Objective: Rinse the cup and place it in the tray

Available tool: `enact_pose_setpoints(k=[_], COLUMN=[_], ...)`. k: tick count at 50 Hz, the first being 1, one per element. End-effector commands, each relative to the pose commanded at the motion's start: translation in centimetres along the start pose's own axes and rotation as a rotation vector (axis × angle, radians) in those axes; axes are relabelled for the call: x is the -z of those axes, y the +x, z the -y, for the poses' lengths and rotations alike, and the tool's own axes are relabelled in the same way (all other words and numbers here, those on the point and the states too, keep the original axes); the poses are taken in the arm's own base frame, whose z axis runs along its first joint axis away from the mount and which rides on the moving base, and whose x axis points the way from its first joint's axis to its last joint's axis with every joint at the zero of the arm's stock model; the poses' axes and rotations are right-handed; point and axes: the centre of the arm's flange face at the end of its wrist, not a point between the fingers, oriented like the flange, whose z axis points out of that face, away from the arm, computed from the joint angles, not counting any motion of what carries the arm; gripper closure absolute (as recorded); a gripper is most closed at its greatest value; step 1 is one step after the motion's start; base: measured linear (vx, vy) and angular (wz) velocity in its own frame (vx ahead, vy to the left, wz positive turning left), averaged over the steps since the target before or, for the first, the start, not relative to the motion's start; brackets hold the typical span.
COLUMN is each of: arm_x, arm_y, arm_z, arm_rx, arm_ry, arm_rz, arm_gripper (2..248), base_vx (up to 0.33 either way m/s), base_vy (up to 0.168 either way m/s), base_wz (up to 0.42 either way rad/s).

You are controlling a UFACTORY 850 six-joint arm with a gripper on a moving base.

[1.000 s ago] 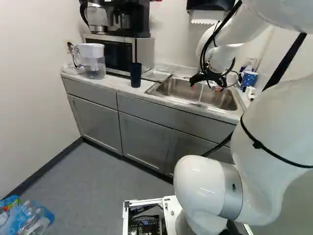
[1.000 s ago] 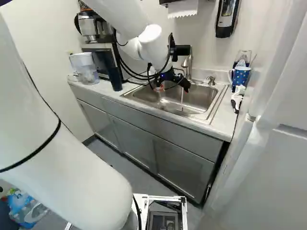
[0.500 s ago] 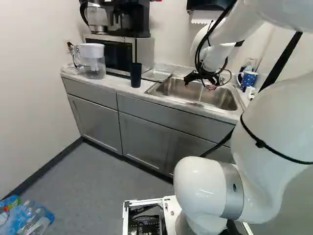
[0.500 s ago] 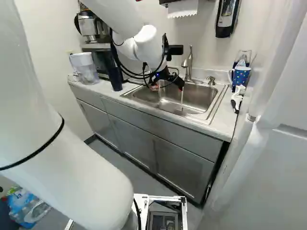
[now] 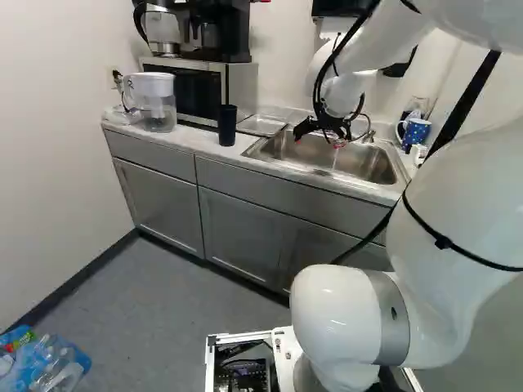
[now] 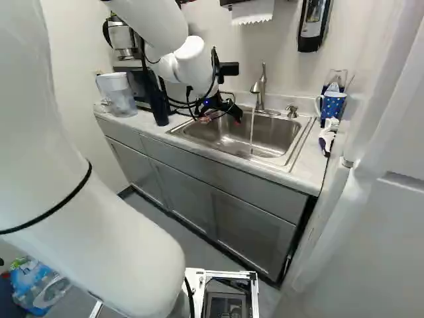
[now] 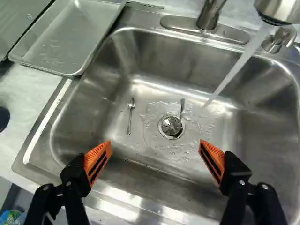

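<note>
Our gripper (image 7: 155, 142) is spread wide, empty, over the sink (image 7: 262, 117), water (image 7: 236, 68) running. Dark cup (image 5: 227, 126) upright on counter (image 5: 192, 140), near tray (image 7: 70, 37). Probably light, stiff plastic, slippery once wet; we'd grip mid-wall, gently.

I'm seeing white dots brightening the blue handled mug (image 6: 333, 106), while the dark, tall, tapered cup (image 5: 227, 126) is looking nearly black. Orange wedge-shaped pads (image 7: 96, 151) with black slots are standing out on the black two-fingered gripper (image 5: 317, 140). The silver rectangular metal tray (image 7: 61, 42) and silver steel sink (image 7: 173, 51) are gleaming; the flat cabinet doors (image 5: 155, 208) are showing grey.
</note>
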Motion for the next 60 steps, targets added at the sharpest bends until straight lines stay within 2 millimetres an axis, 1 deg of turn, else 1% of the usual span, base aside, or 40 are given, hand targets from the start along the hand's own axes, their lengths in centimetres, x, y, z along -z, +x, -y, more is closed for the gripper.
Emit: enact_pose_setpoints(k=[60], arm_x=[1.3], arm_y=[-1.6], arm_z=[9.7], arm_rx=[0.17], arm_ry=[0.134], arm_rz=[-0.002], arm_gripper=[3], base_vx=[0.0], base_vy=[0.0], base_wz=[0.0])
